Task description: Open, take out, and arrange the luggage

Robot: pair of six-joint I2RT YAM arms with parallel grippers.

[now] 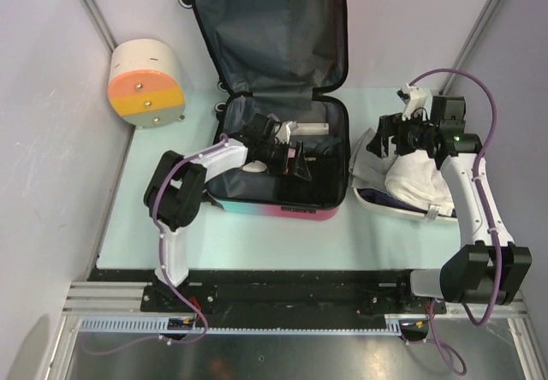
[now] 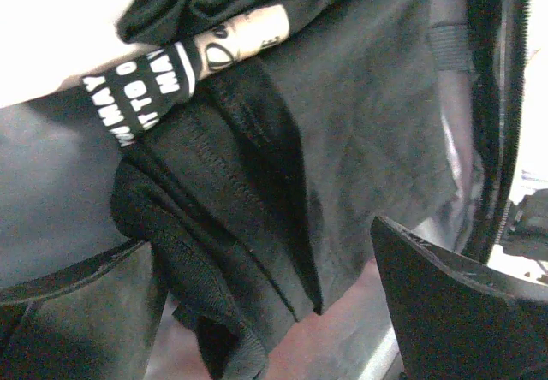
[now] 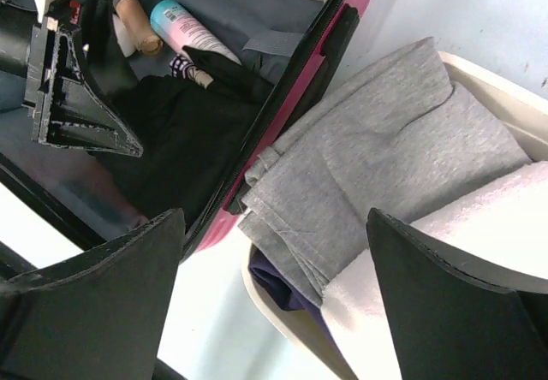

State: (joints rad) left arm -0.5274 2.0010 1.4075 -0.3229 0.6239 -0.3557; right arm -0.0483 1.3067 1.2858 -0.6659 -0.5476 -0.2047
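Reaching into the open pink-teal hard-shell suitcase (image 1: 257, 206) mid-frame, left gripper (image 1: 291, 162) gapes wide; right gripper (image 1: 387, 139), also wide, hovers centre-right.

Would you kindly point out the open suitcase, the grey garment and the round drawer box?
suitcase (image 1: 270, 38), top view, raised lid's dark lining.
grey garment (image 3: 377, 140), right wrist view, its folded middle.
drawer box (image 1: 145, 82), top view, its orange band.
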